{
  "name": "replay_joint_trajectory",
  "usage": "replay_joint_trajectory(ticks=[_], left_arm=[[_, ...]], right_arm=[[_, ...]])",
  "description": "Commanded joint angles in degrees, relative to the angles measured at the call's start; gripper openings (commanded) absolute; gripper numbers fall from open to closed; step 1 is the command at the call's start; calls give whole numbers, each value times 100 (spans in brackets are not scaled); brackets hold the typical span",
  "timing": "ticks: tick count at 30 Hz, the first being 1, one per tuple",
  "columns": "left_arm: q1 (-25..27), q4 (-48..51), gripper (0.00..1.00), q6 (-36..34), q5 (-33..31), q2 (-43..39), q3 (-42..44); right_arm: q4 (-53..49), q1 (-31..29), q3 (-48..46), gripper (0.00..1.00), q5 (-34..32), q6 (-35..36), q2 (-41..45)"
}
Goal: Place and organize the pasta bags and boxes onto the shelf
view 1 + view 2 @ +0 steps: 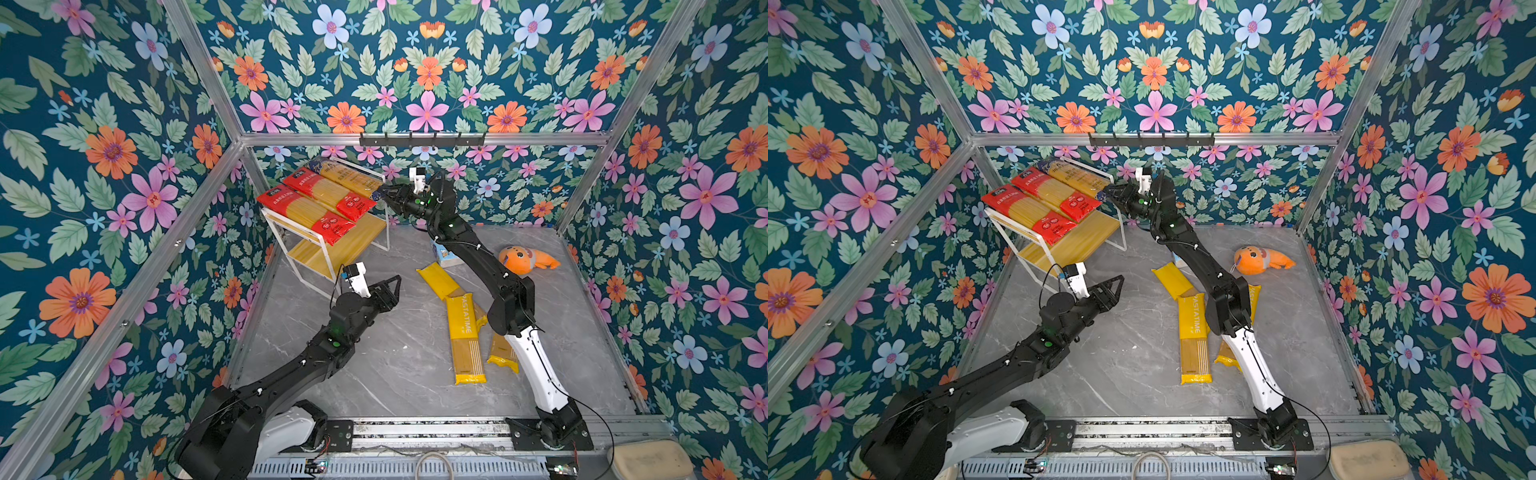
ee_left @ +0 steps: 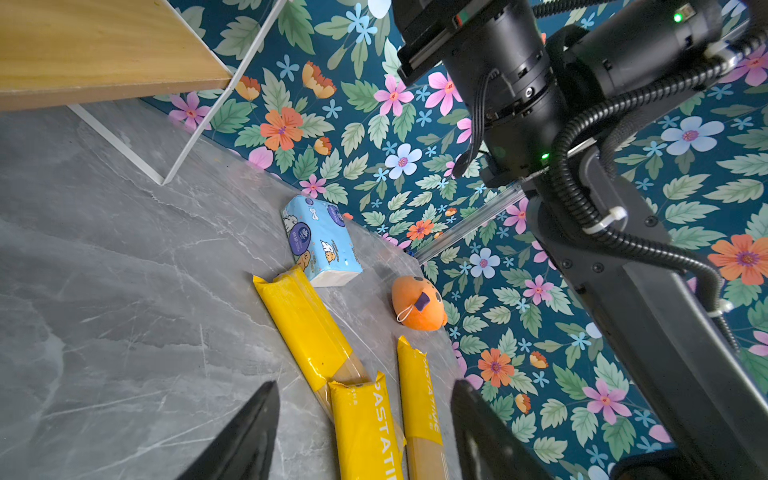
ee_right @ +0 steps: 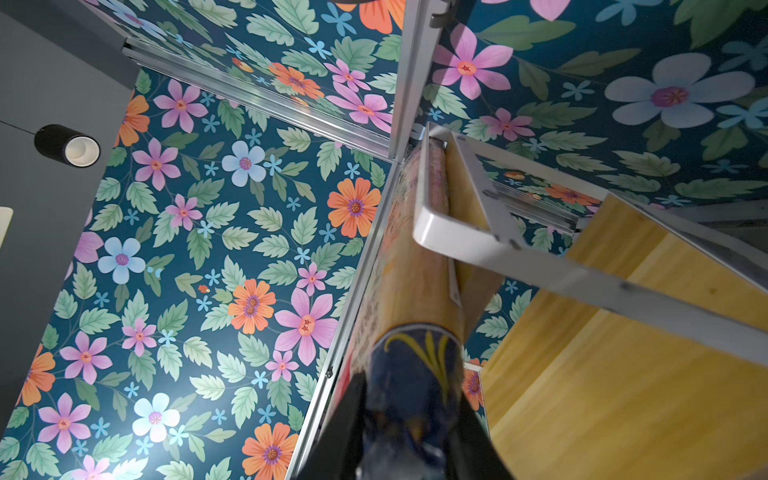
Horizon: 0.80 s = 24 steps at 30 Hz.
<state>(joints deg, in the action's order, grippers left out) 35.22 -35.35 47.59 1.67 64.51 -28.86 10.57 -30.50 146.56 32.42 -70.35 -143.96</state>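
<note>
The shelf (image 1: 353, 245) stands at the back left. Two red packs (image 1: 307, 214) (image 1: 332, 193) and a dark blue-and-gold pack (image 1: 349, 176) lie side by side on its top board. My right gripper (image 1: 380, 194) (image 3: 409, 384) is opening round that pack's (image 3: 415, 291) near blue end, a finger against each side. Three yellow packs (image 1: 438, 278) (image 1: 463, 332) (image 1: 503, 349) lie on the grey floor, the third partly under my right arm. My left gripper (image 1: 397, 282) (image 2: 363, 384) hovers open and empty in front of the shelf, left of the yellow packs (image 2: 307, 328).
A light-blue tissue pack (image 1: 442, 253) (image 2: 320, 241) sits behind the yellow packs, and an orange plush toy (image 1: 525, 259) (image 2: 417, 305) lies to their right. A black hook rail (image 1: 422, 139) hangs on the back wall. The shelf's lower board (image 1: 1084, 241) is bare.
</note>
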Motion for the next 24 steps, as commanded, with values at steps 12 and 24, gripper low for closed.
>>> replay_joint_trajectory(ticks=[12,24], left_arm=[[584,-71,68,-515,-282,390,-52],[1368,-104,68,-712,-598,1378,-181]], right_arm=[[1777,78,-4140,45,155,38,2378],[1086,150,-8456,43,-569,1445,4808]])
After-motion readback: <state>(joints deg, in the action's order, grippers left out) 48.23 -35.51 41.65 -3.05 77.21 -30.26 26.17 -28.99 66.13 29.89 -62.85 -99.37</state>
